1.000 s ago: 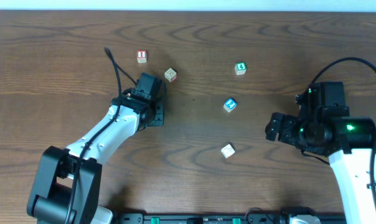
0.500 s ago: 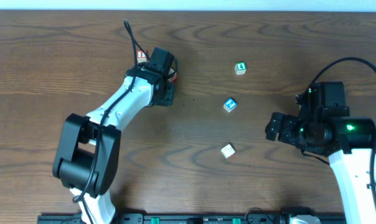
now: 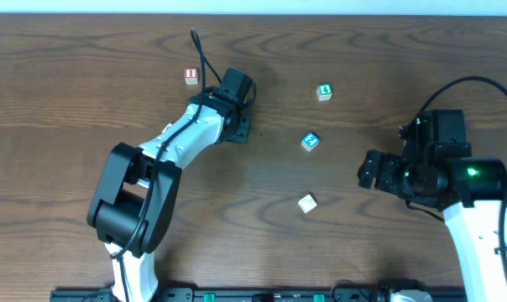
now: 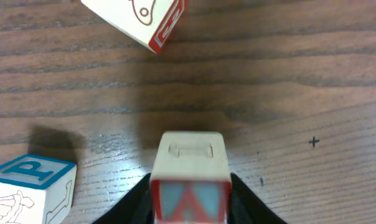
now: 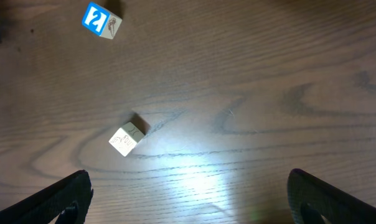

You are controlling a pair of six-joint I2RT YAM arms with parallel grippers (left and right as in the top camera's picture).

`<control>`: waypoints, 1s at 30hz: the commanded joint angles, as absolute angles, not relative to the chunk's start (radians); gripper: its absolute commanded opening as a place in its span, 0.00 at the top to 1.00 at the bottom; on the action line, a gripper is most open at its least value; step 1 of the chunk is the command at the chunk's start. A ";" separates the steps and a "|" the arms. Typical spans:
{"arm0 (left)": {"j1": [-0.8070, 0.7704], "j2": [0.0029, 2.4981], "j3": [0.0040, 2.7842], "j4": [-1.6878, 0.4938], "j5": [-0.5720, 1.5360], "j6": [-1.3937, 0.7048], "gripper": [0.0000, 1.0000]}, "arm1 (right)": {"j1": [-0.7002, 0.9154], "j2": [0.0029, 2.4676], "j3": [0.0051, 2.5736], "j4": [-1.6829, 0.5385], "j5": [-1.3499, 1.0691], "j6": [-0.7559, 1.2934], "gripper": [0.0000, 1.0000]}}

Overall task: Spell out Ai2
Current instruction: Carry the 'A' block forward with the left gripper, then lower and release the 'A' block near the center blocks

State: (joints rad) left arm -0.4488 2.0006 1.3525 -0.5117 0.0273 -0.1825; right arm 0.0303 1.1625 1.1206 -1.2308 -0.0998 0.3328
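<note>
Four loose blocks show from overhead: red block [image 3: 190, 75], green block [image 3: 323, 91], blue block [image 3: 310, 141] and pale block [image 3: 307, 202]. The left gripper [image 3: 237, 126] hides its load.

Left wrist: fingers opening around a red-faced block [image 4: 190, 168], its letter blurred, near a cropped P block [image 4: 29, 190].

Right wrist: right gripper [image 5: 188, 208] spread wide, empty; the blue block reads 2.

Dark wood-grain table [image 3: 86, 75], glare-lit.

2 block [image 3: 310, 141] on table [image 3: 69, 126], behind front block [image 3: 307, 202]
</note>
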 commanded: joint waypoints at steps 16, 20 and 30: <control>-0.446 1.993 1.522 -0.665 -0.014 -0.191 0.54 | 0.037 1.158 1.116 -1.230 -0.077 0.344 0.01; -0.445 1.983 1.613 -0.759 -0.125 -0.191 0.53 | 0.037 1.158 1.116 -1.230 -0.075 0.344 0.01; -0.228 1.985 1.632 -0.649 -0.094 -0.139 0.32 | 0.037 1.158 1.116 -1.233 -0.075 0.344 0.01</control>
State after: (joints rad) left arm -0.3038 2.0010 1.6131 -0.6617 -0.1261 -0.1707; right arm 0.0303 1.1625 1.1206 -1.2335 -0.0883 0.3332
